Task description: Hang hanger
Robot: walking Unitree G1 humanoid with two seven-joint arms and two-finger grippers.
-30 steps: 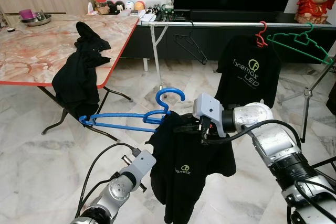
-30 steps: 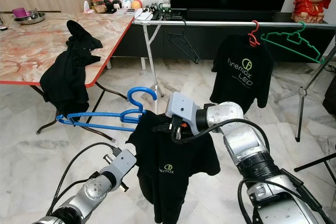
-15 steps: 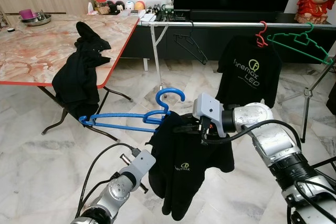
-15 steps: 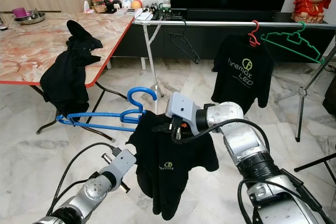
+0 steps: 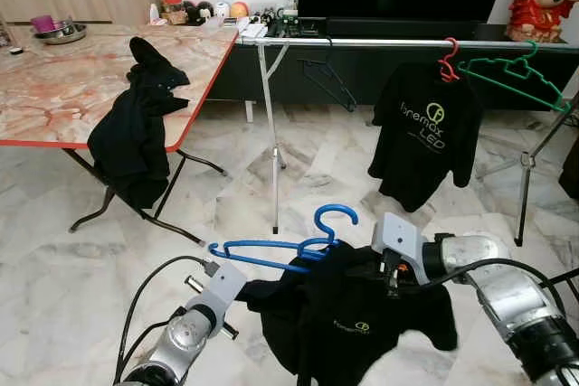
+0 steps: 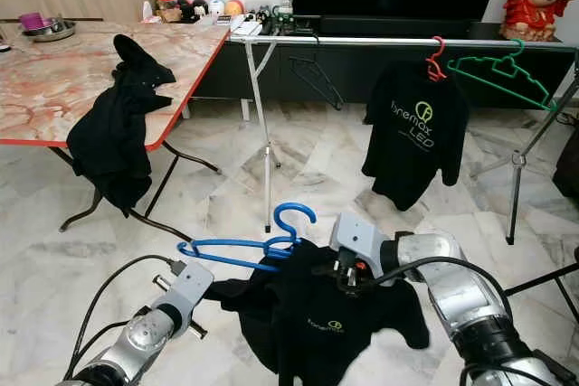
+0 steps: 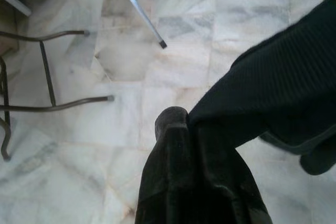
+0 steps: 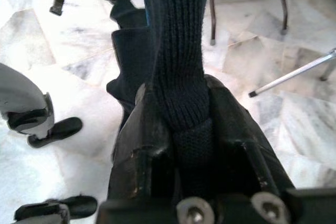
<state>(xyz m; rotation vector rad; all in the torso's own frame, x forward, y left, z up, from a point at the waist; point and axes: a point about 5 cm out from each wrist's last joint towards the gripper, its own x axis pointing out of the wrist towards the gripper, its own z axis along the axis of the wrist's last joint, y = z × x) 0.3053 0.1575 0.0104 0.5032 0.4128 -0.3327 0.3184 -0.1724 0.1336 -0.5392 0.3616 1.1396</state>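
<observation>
Two hands carry the load low in the frame: the right hand (image 5: 391, 270) pinches the black shirt (image 5: 362, 318) at its ribbed collar, and the left hand (image 7: 181, 153) seems closed on a sleeve, though that view is dim. Its blue hanger (image 5: 289, 243) sits at lower centre, well apart from the rail (image 5: 362, 42) at the top. Keep the hook upright, lift above the rail, then lower it on.

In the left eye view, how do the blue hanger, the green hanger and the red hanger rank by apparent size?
1. blue hanger, though it is nearest the camera
2. green hanger
3. red hanger, mostly hidden inside its shirt
</observation>
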